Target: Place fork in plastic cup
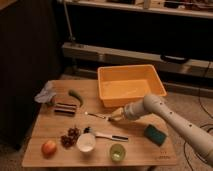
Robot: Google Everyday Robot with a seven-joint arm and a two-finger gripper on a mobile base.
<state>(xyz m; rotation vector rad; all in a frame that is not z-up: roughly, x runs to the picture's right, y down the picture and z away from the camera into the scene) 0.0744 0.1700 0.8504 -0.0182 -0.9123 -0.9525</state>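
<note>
Camera view: tool at fork end

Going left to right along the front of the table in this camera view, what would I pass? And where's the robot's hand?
Apple → grapes → white cup → plastic cup → green sponge. The gripper is further back, by the right end of the fork.

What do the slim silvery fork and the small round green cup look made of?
The slim silvery fork looks like metal: thin, with a bright glint along it. The small round light-green cup looks like translucent plastic, as its wall seems to glow through; tinted glass cannot be ruled out. The pincer is at one end of the fork, in front of the orange rectangular bin.
</note>
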